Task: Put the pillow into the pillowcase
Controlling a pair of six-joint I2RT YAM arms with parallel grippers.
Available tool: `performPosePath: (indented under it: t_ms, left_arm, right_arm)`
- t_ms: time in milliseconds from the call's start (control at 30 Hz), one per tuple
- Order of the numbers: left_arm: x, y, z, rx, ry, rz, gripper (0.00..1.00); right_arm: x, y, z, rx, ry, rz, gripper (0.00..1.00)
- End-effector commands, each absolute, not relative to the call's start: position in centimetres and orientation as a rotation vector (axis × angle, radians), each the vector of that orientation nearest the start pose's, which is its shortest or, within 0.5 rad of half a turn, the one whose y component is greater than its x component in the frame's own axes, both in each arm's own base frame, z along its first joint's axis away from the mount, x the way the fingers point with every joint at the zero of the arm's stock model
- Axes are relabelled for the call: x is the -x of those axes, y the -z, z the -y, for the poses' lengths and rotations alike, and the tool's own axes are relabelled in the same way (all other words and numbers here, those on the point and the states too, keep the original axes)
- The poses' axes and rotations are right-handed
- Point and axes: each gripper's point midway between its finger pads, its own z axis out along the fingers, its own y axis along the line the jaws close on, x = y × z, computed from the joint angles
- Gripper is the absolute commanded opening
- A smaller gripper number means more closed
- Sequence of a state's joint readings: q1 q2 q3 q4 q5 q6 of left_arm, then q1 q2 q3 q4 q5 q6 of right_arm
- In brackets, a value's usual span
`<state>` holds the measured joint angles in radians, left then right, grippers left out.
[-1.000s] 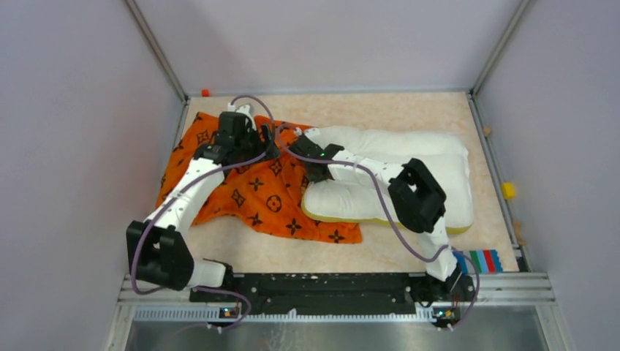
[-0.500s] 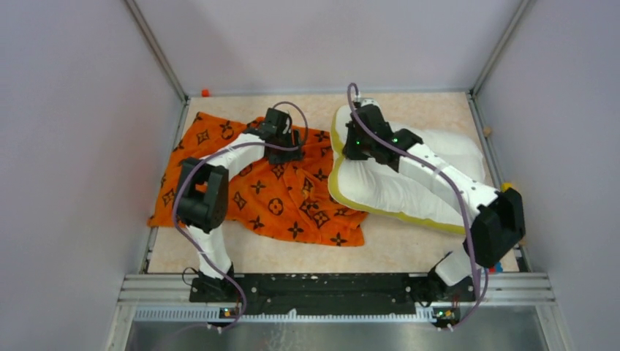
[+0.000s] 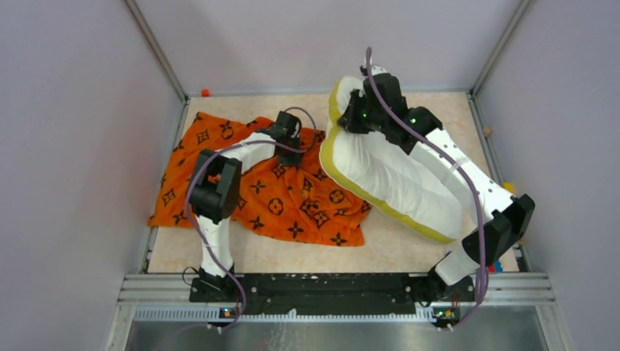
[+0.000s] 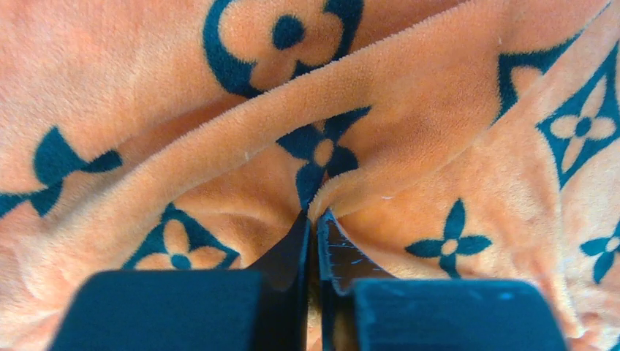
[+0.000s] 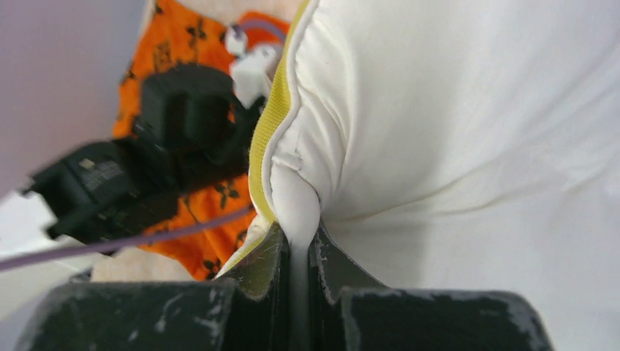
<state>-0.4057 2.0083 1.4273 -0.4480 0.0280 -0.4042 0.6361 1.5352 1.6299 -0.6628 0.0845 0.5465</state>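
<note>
The orange pillowcase (image 3: 278, 197) with black motifs lies crumpled on the left half of the table. My left gripper (image 3: 287, 139) is down on its far right part. In the left wrist view its jaws (image 4: 313, 216) are shut, pinching a raised fold of the orange fabric (image 4: 409, 110). The white pillow (image 3: 395, 179) with yellow trim (image 3: 330, 164) lies at the right, its far left corner raised off the table. My right gripper (image 3: 358, 117) holds that corner. In the right wrist view it (image 5: 298, 232) is shut on a bunch of the white cover (image 5: 453, 131) beside the yellow trim (image 5: 269, 131).
Grey walls enclose the table on three sides, with metal posts at the back corners. A small yellow block (image 3: 507, 190) sits on the right rail and a small orange piece (image 3: 205, 93) at the back left corner. The black base rail (image 3: 322, 284) runs along the near edge.
My left gripper has shut on a fold of the pillowcase. My right gripper has raised the pillow's corner higher and toward the back wall, tilting the pillow.
</note>
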Motion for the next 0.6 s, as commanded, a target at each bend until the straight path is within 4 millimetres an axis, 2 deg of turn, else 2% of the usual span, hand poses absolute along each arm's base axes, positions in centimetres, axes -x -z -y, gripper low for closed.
performPosePath:
  t_ms: [0,100,167,200,400,500,567]
  left_arm:
    - [-42.3,-5.1,20.7,-0.033,0.327,-2.594,0.01]
    - [-41.9,-7.0,20.5,-0.016,0.344,-2.565,0.0]
    - [-41.7,-8.7,20.6,-0.01,0.372,-2.538,0.0]
    - [-41.5,-9.6,20.8,-0.013,0.393,-2.525,0.0]
    - [-40.4,-14.0,20.4,0.023,0.459,-2.462,0.0]
    - [-40.3,-15.6,20.1,0.048,0.473,-2.425,0.01]
    - [-40.5,-16.7,20.2,0.052,0.498,-2.391,0.05]
  right_arm:
    - [-37.7,-37.5,-29.1,0.033,-0.749,-1.983,0.0]
    - [-38.2,-35.5,-31.3,0.052,-0.847,-1.995,0.0]
    - [-37.9,-32.8,-32.5,0.063,-0.922,-2.011,0.0]
    - [-37.6,-30.0,-32.8,0.063,-0.943,-2.044,0.0]
    - [-35.3,-20.4,-32.7,0.048,-0.999,-2.145,0.0]
    - [-33.8,-17.6,-33.0,0.064,-1.059,-2.177,0.0]
    - [-32.7,-16.2,-33.2,0.1,-1.097,-2.214,0.0]
